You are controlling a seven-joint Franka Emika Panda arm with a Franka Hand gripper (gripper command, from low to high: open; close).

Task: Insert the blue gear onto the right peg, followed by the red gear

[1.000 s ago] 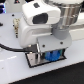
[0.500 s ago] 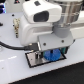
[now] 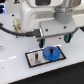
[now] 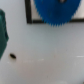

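— Since half a second ago, what has moved?

— The arm. It has risen and pulled back from the plate, and the blue gear lies where it was.

— Then tell me the things, from big to small.

— First the white table [image 3: 15, 57]. Over it hangs the white arm, which fills the upper part of the exterior view. Its gripper [image 3: 51, 38] points down, with two teal fingers [image 3: 41, 37] apart from each other and nothing between them. So the claw is spread and it hovers up and back from the gear.

— And the plate?

— The white plate with black border [image 3: 35, 58] lies flat on the table. It is the only holder here. On it, at the 3 o'clock side in the exterior view, lies the blue gear [image 3: 51, 52], flat, its toothed rim reaching the border. At the plate's 9 o'clock side stands one thin dark peg [image 3: 36, 55], free. The gear sits on the other peg.

— The wrist view?

— It shows the blue gear [image 4: 59, 11] close, over the plate's black edge [image 4: 29, 15], and one small dark spot [image 4: 13, 56] on the table.
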